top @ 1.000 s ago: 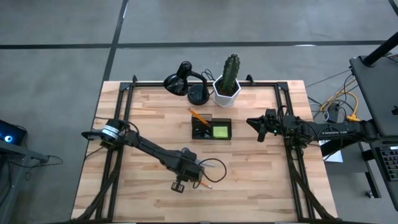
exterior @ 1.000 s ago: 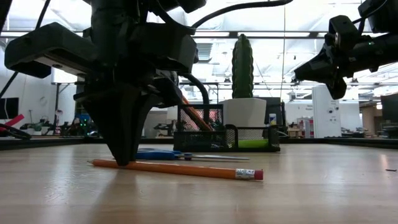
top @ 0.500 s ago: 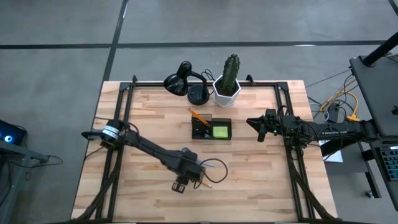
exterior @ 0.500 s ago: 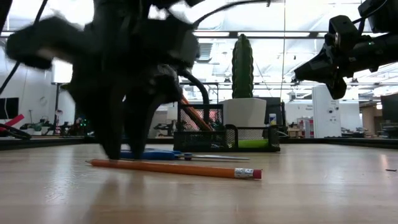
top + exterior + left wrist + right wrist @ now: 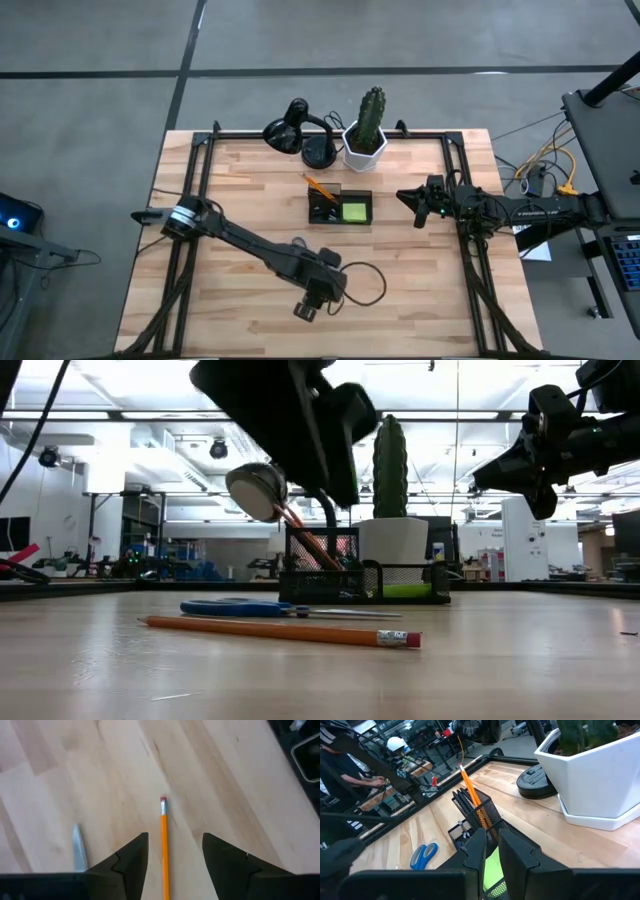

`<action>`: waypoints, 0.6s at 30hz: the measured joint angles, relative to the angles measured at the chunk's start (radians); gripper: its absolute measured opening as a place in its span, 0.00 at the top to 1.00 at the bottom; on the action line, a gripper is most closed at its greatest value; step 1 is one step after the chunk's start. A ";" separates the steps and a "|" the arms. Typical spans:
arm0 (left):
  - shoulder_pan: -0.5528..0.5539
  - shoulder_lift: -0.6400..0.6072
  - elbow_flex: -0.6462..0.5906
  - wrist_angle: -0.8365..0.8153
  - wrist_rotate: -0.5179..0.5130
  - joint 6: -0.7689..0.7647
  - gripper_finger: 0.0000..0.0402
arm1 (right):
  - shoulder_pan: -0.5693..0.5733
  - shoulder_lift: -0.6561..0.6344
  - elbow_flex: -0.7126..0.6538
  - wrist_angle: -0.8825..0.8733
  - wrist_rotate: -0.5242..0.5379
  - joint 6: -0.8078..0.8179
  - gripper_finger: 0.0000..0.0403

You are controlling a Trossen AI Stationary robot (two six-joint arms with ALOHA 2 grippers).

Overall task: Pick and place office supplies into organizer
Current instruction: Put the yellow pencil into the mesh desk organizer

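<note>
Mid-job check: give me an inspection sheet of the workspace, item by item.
Surface: wooden table, bare where visible.
Job's things: pencil and blue-handled scissors lie loose near the front; organizer holds a pencil, dark pens and a green sticky-note pad.
Clutter: desk lamp and cactus in a white pot behind the organizer.
Grippers: left pincer open, raised, straddling the pencil without touching; right pincer nearly shut, empty, hanging beside the organizer.
Cables: a dark loop by the left wrist; coloured wires off the table's right.
Surroundings: workshop; a person beyond the table.
</note>
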 joint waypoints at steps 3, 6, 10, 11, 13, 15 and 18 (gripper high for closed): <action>0.000 0.040 0.027 -0.056 -0.016 -0.049 0.57 | 0.000 0.000 0.000 -0.002 0.000 0.000 0.89; 0.000 0.075 0.055 -0.088 -0.016 -0.079 0.57 | 0.000 0.000 0.000 -0.008 -0.001 0.000 0.89; -0.005 0.111 0.069 -0.170 -0.016 -0.087 0.57 | 0.000 0.000 0.000 -0.022 -0.001 0.000 0.89; -0.005 0.115 0.069 -0.186 -0.016 -0.088 0.57 | 0.000 0.000 0.000 -0.023 -0.001 -0.001 0.89; -0.006 0.116 0.064 -0.198 -0.015 -0.087 0.57 | 0.000 0.001 0.000 -0.023 -0.001 0.000 0.89; -0.006 0.116 0.056 -0.205 -0.015 -0.087 0.57 | 0.000 0.001 0.000 -0.023 -0.001 0.000 0.89; -0.005 0.116 0.045 -0.217 -0.018 -0.087 0.57 | 0.000 0.001 0.000 -0.023 -0.001 -0.001 0.89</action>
